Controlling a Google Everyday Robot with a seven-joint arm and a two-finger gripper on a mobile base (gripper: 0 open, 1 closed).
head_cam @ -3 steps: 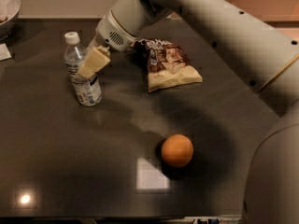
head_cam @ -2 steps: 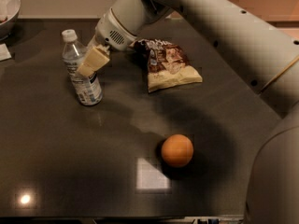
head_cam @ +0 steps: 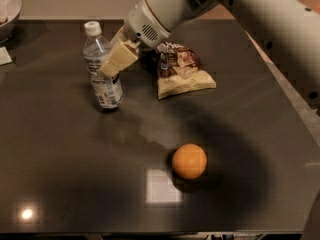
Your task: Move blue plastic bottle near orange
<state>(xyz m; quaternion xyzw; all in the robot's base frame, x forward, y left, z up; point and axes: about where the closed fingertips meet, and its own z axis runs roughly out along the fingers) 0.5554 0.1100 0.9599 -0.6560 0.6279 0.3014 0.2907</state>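
Clear bluish plastic is leaning in the far-left part of the tabletop (head_cam: 65, 154): the bottle (head_cam: 106, 86) is standing on or just over the surface, its white cap tipping toward the far-left corner and its long axis a little off upright. The claw (head_cam: 113, 66) is reaching in from the far-right side, with one cream finger lying across the bottle's middle on the side facing the near edge. The other finger is hidden behind the bottle, so the claw is, by my reading, clamping the bottle rather than merely touching it. The orange (head_cam: 189, 161) is sitting well apart, toward the near edge and slightly right of centre. It lies diagonally from the held bottle, nearer and to the right. The coming carry is therefore likely heading that way, passing the near side of the snack bag (head_cam: 182, 73), which is lying just right of the claw.
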